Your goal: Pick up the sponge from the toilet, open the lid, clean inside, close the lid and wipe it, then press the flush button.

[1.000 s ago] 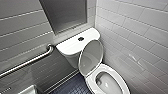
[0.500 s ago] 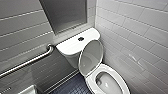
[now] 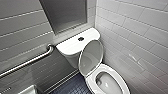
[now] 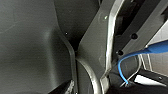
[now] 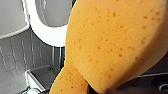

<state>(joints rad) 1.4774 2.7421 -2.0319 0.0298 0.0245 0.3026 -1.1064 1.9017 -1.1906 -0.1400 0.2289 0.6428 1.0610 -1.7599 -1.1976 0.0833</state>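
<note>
Orange sponge (image 5: 107, 42) squashed in R jaws; toilet lid (image 3: 90, 58) up. Loose grip cd drop it into bowl (image 3: 119, 77).

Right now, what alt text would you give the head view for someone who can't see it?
A white toilet stands in a tiled corner with its lid raised and the bowl open. A dark flush button sits in the tank top, and a metal grab bar runs along the grey wall to the left.
</note>
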